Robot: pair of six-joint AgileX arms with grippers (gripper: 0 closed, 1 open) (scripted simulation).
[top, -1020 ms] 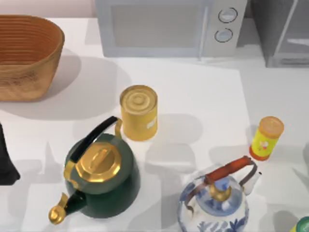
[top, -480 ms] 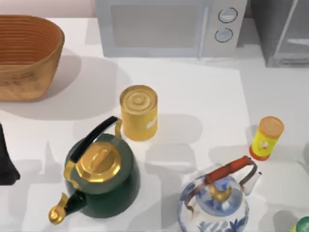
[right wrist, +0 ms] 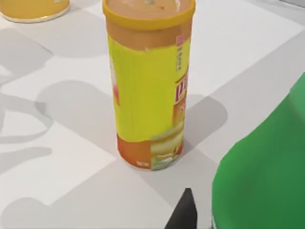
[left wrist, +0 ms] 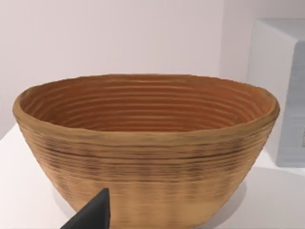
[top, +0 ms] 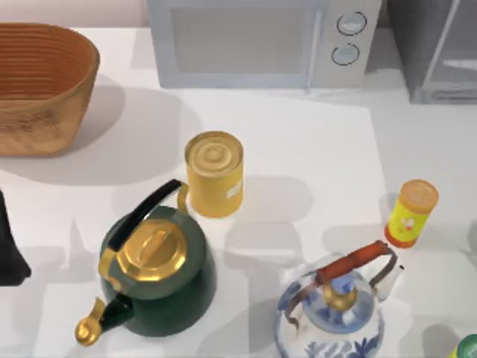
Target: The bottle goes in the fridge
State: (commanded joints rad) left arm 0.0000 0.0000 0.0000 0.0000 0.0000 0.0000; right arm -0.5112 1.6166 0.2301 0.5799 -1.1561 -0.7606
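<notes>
Lots of round stuff on the white table (top: pixel 313 149): ribbed woven basket (top: pixel 41 86) back left, boxy light grey microwave (top: pixel 261 41) with two dials behind, ridged yellow can (top: pixel 215 173) mid-table, glossy dark green kettle (top: pixel 153 276) with a gold lid, blue-and-white porcelain kettle (top: pixel 332 317) cut off at the front edge. Smooth green bottle (top: pixel 468 347) barely peeking in at the front right corner, just beside the yellow-orange tube canister (top: pixel 410 212) and well apart from the dark grey fridge (top: pixel 432 45), itself cropped at the back right. Just a dark sliver of the right gripper (right wrist: pixel 185 212) near the bottle, another of the left gripper (left wrist: pixel 93 214) facing the basket. Open or closed? Can't tell for either.
</notes>
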